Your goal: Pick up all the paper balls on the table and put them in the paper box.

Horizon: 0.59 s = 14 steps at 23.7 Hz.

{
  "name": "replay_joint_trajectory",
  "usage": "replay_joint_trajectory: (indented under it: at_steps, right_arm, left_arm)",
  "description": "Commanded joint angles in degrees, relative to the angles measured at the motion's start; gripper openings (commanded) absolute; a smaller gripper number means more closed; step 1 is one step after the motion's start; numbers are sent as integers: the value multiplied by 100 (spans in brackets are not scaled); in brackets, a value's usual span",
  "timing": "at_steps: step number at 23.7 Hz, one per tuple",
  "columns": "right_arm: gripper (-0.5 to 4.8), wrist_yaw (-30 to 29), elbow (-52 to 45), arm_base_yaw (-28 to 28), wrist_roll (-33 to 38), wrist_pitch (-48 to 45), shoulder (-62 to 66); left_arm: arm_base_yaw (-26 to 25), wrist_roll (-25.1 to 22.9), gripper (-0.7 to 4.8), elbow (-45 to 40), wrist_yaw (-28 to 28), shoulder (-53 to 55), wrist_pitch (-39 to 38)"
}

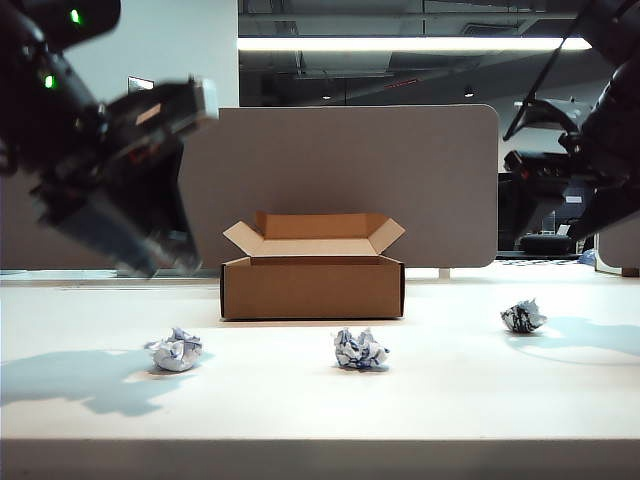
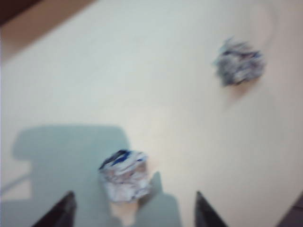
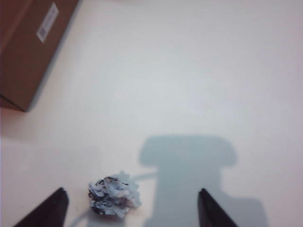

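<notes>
**Three paper balls on the table, both grippers spread above them**

The paper box (image 1: 313,285) sits toward the back of the table (image 1: 320,410), centred across its width, in front of a grey partition panel (image 1: 340,180). Its four flaps are folded outward and its top is open.

Three paper balls lie in front of it, closer to the table's front edge. The left paper ball (image 1: 177,350) lies toward the left side, the middle paper ball (image 1: 360,349) just ahead of the box's front wall, and the right paper ball (image 1: 523,316) toward the right side, a little further back.

The left gripper (image 2: 132,210) hangs above the table with its jaws spread wide and nothing between them; the left ball lies on the surface between the fingertips in the left wrist view, untouched.

The right gripper (image 3: 132,208) is likewise released and empty, above the right ball, which lies nearer one fingertip. A corner of the box shows in the right wrist view.
</notes>
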<state>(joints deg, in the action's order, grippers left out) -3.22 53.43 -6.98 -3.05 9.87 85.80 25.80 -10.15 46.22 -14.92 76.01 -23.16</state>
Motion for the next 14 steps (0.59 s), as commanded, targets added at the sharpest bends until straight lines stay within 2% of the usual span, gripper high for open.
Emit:
replay_joint_trajectory:
  at_steps: [1, 8, 14]
  right_arm:
    - [372, 13, 44, 0, -11, -177, 42]
    - [372, 142, 42, 2, -13, -330, 48]
    - [372, 212, 42, 2, -15, -278, 52]
  left_arm:
    - [-26, 79, 295, 9, -31, 260, 50]
    - [-31, 111, 295, 11, -26, 608, 164]
    - [-28, 109, 295, 11, 170, 852, 590]
